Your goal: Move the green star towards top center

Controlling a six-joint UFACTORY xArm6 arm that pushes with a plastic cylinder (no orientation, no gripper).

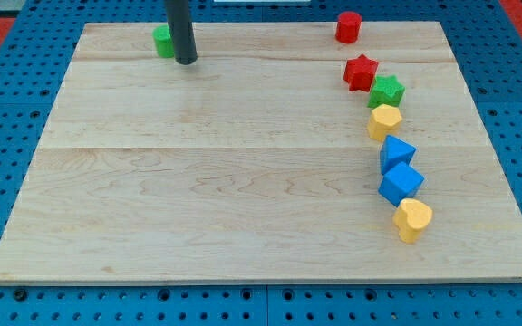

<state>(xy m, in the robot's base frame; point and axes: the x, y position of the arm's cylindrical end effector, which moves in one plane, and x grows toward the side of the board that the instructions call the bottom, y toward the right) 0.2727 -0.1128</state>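
The green star (387, 90) lies at the view's right, touching a red star (361, 71) at its upper left and a yellow block (384, 120) below it. My tip (187, 61) rests on the board near the view's top left, far from the green star. A green block (162, 42) sits just left of the rod, partly hidden by it.
A red cylinder (348, 27) stands near the view's top right. Below the yellow block, a blue triangle, a blue cube and a yellow heart (413, 220) run down the right side. The wooden board (198, 181) lies on a blue pegboard.
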